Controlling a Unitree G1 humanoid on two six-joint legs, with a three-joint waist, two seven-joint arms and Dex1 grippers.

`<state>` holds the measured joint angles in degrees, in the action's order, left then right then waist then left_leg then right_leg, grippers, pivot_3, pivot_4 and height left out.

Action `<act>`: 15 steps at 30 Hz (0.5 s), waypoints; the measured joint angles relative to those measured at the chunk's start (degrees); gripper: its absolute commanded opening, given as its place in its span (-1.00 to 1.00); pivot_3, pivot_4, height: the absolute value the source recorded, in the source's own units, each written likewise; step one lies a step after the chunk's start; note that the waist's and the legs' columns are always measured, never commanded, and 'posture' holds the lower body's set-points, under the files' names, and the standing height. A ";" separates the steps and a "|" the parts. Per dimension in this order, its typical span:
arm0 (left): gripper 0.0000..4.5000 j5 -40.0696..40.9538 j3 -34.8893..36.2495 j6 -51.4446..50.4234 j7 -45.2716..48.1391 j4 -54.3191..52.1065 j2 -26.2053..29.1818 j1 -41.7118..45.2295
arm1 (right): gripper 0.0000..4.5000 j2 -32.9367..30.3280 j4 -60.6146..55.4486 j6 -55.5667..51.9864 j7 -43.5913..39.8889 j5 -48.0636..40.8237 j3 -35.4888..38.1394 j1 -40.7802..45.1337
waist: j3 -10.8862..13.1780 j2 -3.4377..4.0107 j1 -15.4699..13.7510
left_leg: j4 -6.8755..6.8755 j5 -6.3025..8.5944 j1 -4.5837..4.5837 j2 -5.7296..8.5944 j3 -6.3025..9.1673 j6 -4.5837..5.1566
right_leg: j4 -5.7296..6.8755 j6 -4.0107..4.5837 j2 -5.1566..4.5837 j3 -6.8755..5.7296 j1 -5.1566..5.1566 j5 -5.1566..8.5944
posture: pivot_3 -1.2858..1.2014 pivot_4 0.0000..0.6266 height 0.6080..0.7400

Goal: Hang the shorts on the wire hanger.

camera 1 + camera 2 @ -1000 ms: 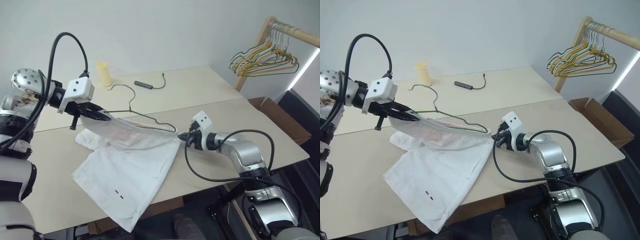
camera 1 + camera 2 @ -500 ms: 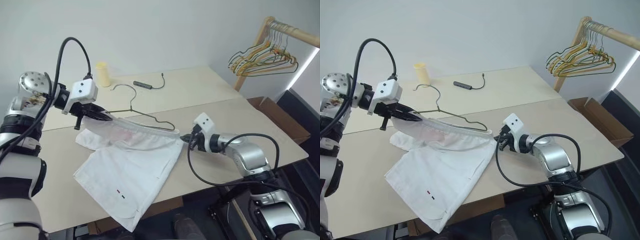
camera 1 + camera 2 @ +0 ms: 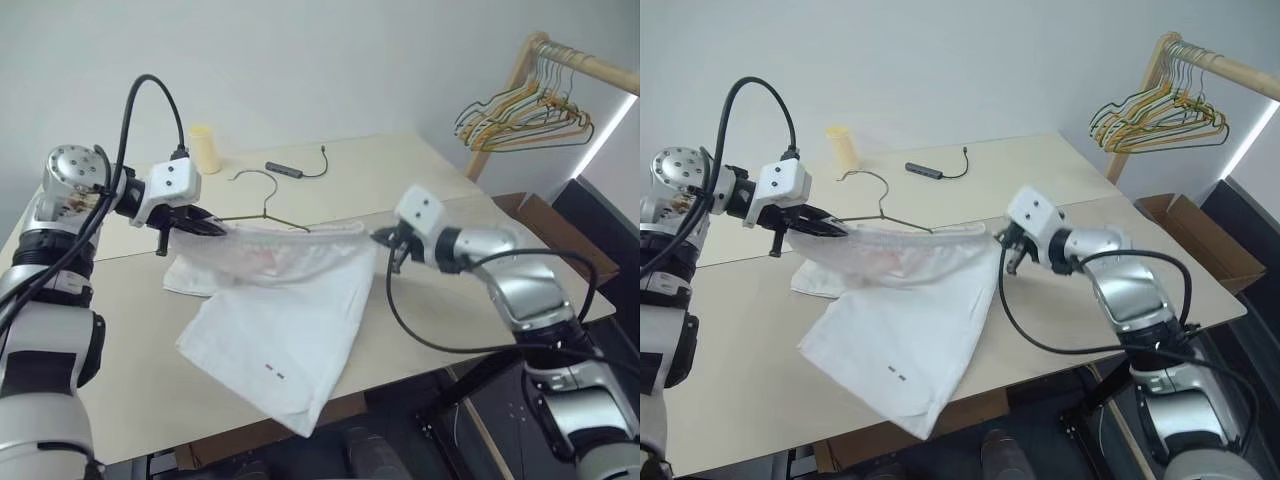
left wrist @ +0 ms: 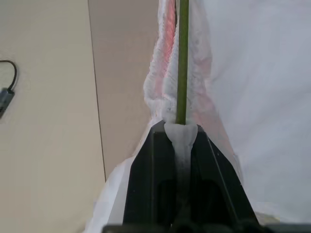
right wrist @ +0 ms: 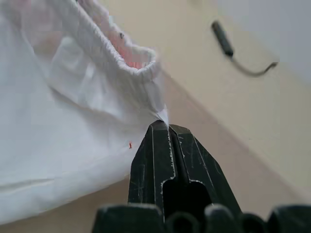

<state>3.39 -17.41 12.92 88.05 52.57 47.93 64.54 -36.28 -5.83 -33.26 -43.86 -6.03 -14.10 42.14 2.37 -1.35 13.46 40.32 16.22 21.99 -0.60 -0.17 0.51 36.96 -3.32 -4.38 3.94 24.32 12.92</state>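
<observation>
- Beige table [image 3: 120, 330] against a plain grey wall; yellow cup [image 3: 206, 148] and a dark cabled device [image 3: 286, 170] sit near its far edge.
- Shorts [image 3: 285, 320] stretched by the waistband between both grippers, legs draping onto the table.
- Left gripper [image 3: 212, 228]: jaws clamped on one waistband end together with the wire hanger [image 3: 262, 205].
- Right gripper [image 3: 385, 240]: jaws pinched together on the opposite waistband edge.
- Bunch of hangers [image 3: 520, 115] on a wooden rail at right.
</observation>
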 measured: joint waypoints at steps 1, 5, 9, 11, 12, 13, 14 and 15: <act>-0.99 -0.37 0.35 0.20 -0.45 0.01 -0.46 0.23 | -0.99 -0.76 -0.83 0.68 -0.76 1.17 -0.95 2.35 | 0.00 0.01 -0.05 | 0.00 0.00 -0.01 0.00 0.01 0.00 | 0.00 0.00 0.00 -0.01 -0.01 0.00 | -0.11 -1.00 1.00; -0.99 -1.57 1.96 0.53 -3.04 0.58 -2.02 0.82 | -0.99 -2.76 -2.12 4.80 -4.28 5.59 -4.70 7.01 | 0.00 -0.01 -0.16 | 0.00 0.01 0.03 0.00 0.01 0.01 | 0.02 0.00 -0.03 -0.05 -0.04 0.00 | -0.11 -1.00 1.00; -0.99 -1.76 4.01 -0.37 -4.11 0.63 -3.38 0.85 | -0.99 -1.56 -1.40 5.93 -6.23 7.18 -7.15 7.31 | 0.00 -0.01 -0.18 | 0.00 0.01 0.08 0.03 0.02 0.01 | 0.12 -0.01 -0.05 -0.05 -0.02 -0.02 | -0.10 -1.00 1.00; -0.99 -1.75 4.61 -0.73 -3.84 0.41 -3.42 0.82 | -0.99 -1.29 -0.93 7.13 -6.53 8.13 -7.81 7.31 | 0.00 0.00 -0.15 | 0.00 0.01 0.08 0.03 0.02 0.01 | 0.13 -0.01 -0.05 -0.05 -0.01 -0.02 | -0.10 -1.00 1.00; -0.99 -1.55 5.16 -0.85 -3.16 -0.37 -3.23 0.45 | -0.99 -0.71 -0.39 7.53 -6.26 8.75 -7.82 7.40 | 0.00 -0.01 -0.15 | 0.00 0.01 0.07 0.03 0.02 0.01 | 0.13 -0.01 -0.05 -0.05 -0.02 -0.02 | -0.10 -1.00 1.00; -0.99 -1.11 5.40 -1.12 -2.05 -1.48 -3.09 -0.03 | -0.99 0.16 0.30 7.65 -5.67 9.50 -7.82 7.54 | 0.00 0.00 -0.03 | 0.00 0.01 0.05 0.02 0.01 0.01 | 0.14 -0.01 -0.05 -0.05 -0.02 -0.02 | -0.10 -1.00 1.00; -0.99 -0.89 5.65 -1.44 -1.01 -2.87 -3.05 -0.77 | -0.99 1.16 1.07 7.65 -5.03 10.15 -7.81 7.82 | 0.00 0.00 0.07 | 0.00 0.00 0.02 0.02 0.00 0.01 | 0.14 0.00 -0.04 -0.02 -0.02 -0.02 | -0.10 -1.00 1.00; -0.99 -0.76 5.84 -1.77 -0.21 -4.46 -3.06 -1.93 | -0.99 2.19 1.67 7.65 -4.26 10.75 -7.81 8.16 | 0.00 0.00 0.14 | 0.00 0.00 -0.01 0.02 0.00 0.01 | 0.15 0.00 -0.04 -0.02 -0.02 -0.02 | -0.10 -1.00 1.00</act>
<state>2.62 -11.58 11.15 87.84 48.11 44.87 62.61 -34.09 -4.16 -25.61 -48.12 4.71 -21.91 50.30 2.36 -1.35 13.60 40.31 16.22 21.97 -0.58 -0.17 0.52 37.11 -3.32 -4.42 3.92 24.29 12.89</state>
